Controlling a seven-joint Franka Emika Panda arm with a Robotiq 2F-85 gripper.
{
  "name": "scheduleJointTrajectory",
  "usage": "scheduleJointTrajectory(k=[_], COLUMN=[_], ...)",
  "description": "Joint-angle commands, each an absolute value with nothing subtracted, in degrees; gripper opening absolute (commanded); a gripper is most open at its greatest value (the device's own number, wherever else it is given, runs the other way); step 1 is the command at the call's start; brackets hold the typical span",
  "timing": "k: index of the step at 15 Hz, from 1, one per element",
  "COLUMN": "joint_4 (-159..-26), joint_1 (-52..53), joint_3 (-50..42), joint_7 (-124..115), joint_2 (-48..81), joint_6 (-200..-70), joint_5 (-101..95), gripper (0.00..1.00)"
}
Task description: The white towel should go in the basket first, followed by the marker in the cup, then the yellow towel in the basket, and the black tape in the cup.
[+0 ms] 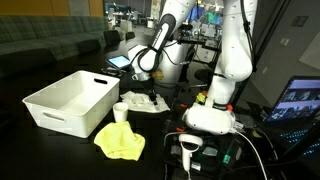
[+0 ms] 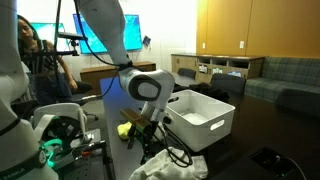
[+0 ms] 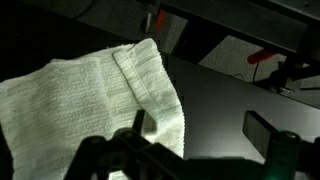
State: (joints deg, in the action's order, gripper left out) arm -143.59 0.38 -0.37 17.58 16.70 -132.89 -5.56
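The white towel (image 1: 146,103) lies crumpled on the dark table beside the robot base; it also shows in an exterior view (image 2: 170,167) and fills the left of the wrist view (image 3: 90,90). My gripper (image 1: 148,93) hangs just above it, open and empty. In the wrist view my gripper (image 3: 203,130) has its left finger over the towel's edge. The yellow towel (image 1: 120,141) lies at the table front and also shows in an exterior view (image 2: 127,130). A white cup (image 1: 121,111) stands next to the white basket (image 1: 45,112). I cannot make out the marker or the black tape.
The basket (image 2: 225,125) is open-topped. The robot base (image 1: 215,112) stands to one side with cables around it. A laptop (image 1: 295,100) and a handheld controller (image 1: 189,148) sit near the table edge. A small red object (image 3: 262,56) lies beyond the towel.
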Motion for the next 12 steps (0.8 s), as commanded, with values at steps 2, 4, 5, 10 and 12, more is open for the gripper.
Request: scheduleJointTrajectory(k=[2, 4, 5, 10, 12], joint_4=[-144.77, -145.55, -145.77, -144.96, -143.97], joint_1=[-1.51, -1.72, -1.86, -0.25, 1.84], joint_3=[-0.49, -1.37, -2.00, -5.44, -7.61], joint_7=[16.42, 14.45, 13.47, 4.90, -0.52], joint_2=[21.00, 22.00, 22.34, 26.52, 28.13], joint_6=[-136.43, -137.52, -138.47, -146.76, -149.03], joint_5=[-6.10, -7.00, -7.54, -11.36, -14.24], gripper=[1.00, 1.00, 1.00, 1.00, 1.00])
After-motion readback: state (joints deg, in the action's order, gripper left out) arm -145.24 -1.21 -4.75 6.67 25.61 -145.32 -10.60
